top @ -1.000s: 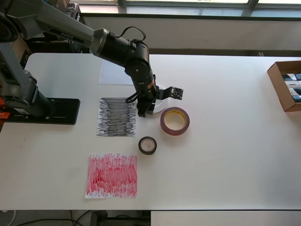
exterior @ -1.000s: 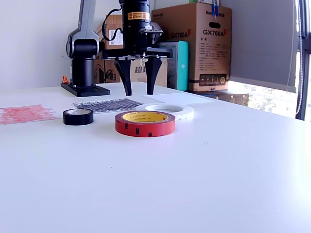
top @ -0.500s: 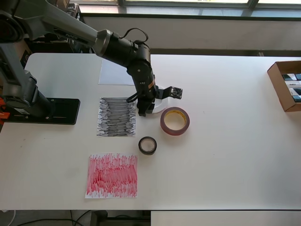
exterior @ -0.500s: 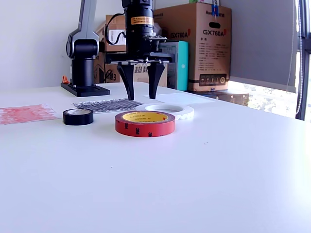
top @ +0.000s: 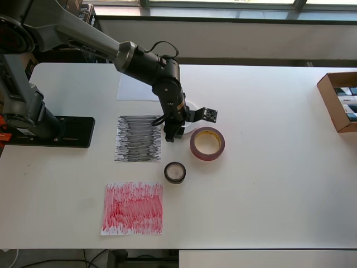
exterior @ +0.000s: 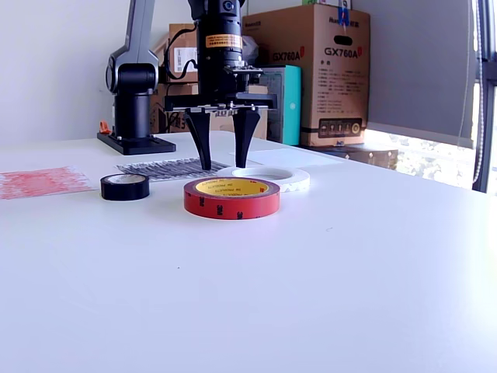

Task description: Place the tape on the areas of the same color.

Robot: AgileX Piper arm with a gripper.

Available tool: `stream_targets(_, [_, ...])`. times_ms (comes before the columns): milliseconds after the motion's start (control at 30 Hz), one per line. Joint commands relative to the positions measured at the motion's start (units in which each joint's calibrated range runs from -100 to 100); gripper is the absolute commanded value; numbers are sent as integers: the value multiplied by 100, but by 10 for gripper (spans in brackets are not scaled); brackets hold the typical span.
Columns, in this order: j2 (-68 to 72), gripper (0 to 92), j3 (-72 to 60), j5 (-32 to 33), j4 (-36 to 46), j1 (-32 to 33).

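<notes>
Gripper (exterior: pixel 220 165) lowered over the last second, fingertips now down at the level of the white tape roll (exterior: pixel 268 178), jaws spread apart and holding nothing. Earlier seen higher above the bench (exterior: pixel 326 264) with the same spread; descent only, no closing yet. In the exterior view, one finger apparently just outside the roll's rim on that view's left, the other at or over the rim; contact not confirmable. In the overhead view, white roll (top: pixel 191 107) mostly hidden beneath the wrist, only a sliver of rim showing.

No roll moved in the interval. Maroon tape roll (top: pixel 207 143) flat on bare bench, near the white one. Black tape roll (top: pixel 175 172) flat on bare bench, just off the lower corner of the black-scribbled sheet (top: pixel 138 138) but not on it. Red-scribbled sheet (top: pixel 133 207) unoccupied; plain white sheet (top: pixel 136 86) unoccupied and partly covered from view by the arm.

Judgement: grasp of the white roll about to start, first of three placements; none done. Next requirement likely a squeeze across the ring wall, then a lift and carry to the plain white sheet. Risk: a finger landing on the rim and pushing the roll toward the maroon one.
</notes>
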Motion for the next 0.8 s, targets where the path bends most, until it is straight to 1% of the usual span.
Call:
stream_targets(0, [98,548,-13,7,-38,39])
stream_targets(767, [238,544,-4,-42,-38,102])
